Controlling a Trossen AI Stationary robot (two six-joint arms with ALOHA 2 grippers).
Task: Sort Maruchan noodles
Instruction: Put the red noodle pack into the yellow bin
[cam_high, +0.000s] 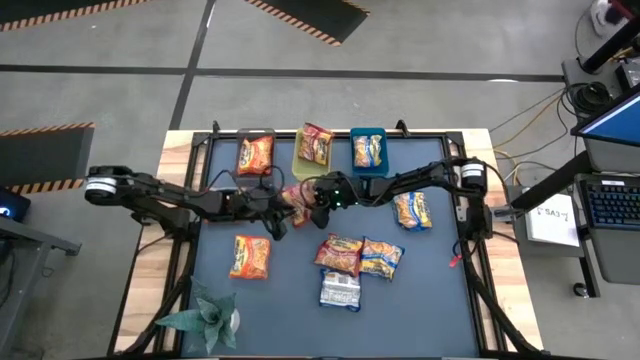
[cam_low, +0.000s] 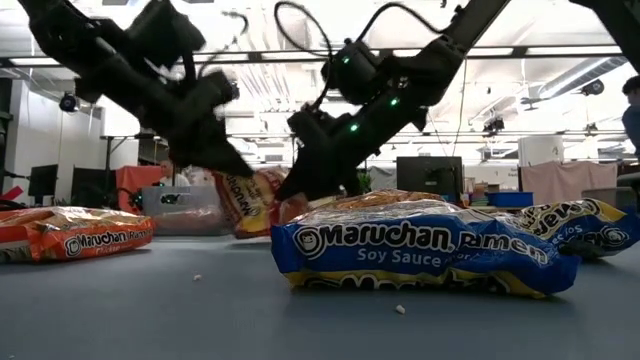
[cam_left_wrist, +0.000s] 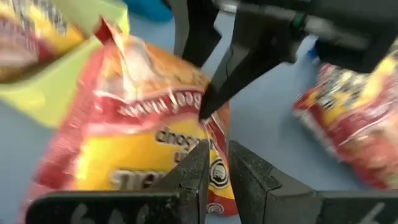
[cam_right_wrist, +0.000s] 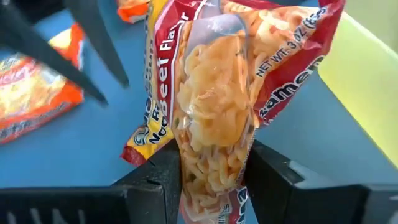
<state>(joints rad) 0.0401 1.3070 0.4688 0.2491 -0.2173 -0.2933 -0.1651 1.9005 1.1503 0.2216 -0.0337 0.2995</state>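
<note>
Blue mat (cam_high: 290, 300) covers my table, and three bins sit in a row at its far edge: a grey bin (cam_high: 256, 134), a yellow bin (cam_high: 299, 152) and a blue bin (cam_high: 368, 133). Each bin has a noodle packet in it.

I use the yellow bin as my marker. Just in front of it, both my arms meet over the mat. The red beef packet (cam_right_wrist: 217, 112) hangs there, up off the mat. My right gripper (cam_right_wrist: 214, 180) is pinching it, with one dark finger on each side of the packet's lower end. My left gripper (cam_left_wrist: 214, 180) is right beside the same packet. Its fingers are nearly closed, with only a thin gap between them, and the packet's edge sits at that gap. I cannot tell if it really grips the packet.

An orange packet (cam_high: 250, 256) lies on the mat, nearer to me than the yellow bin and off to the grey bin's side. A small pile of packets (cam_high: 355, 265) lies on the mat in front of the blue bin. One blue-and-yellow packet (cam_high: 412, 210) lies alone, past the blue bin's side. A green plant (cam_high: 205, 315) stands at the near corner.
</note>
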